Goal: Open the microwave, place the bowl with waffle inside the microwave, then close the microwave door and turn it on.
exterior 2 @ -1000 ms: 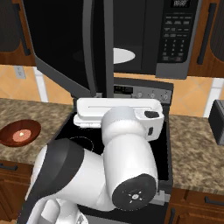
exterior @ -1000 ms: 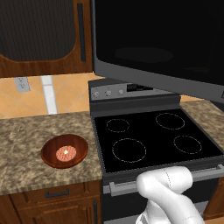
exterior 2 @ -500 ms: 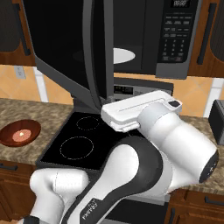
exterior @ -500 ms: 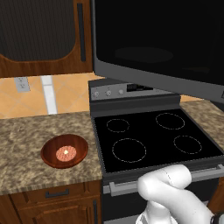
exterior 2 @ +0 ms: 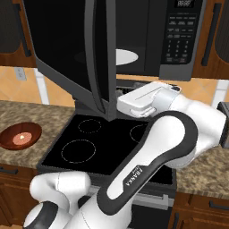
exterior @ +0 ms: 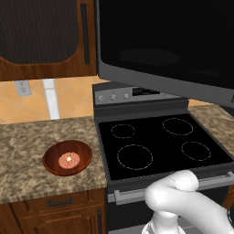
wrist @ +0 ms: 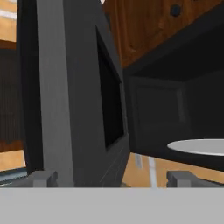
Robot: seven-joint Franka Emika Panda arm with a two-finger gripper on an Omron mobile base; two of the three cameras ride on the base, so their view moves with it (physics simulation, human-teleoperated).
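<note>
Your microwave door [exterior 2: 74,53] is only partly open over the stove [exterior: 164,146], and you can see the white plate [exterior 2: 120,57] sitting inside the microwave [exterior 2: 147,40]. Your fingers [wrist: 43,178] are spread wide with nothing between them, right by the door's edge. The bowl [exterior: 67,157] sits on the granite surface [exterior: 27,151] left of the stove, with the waffle [exterior: 69,160] inside it, well apart from your hand.
</note>
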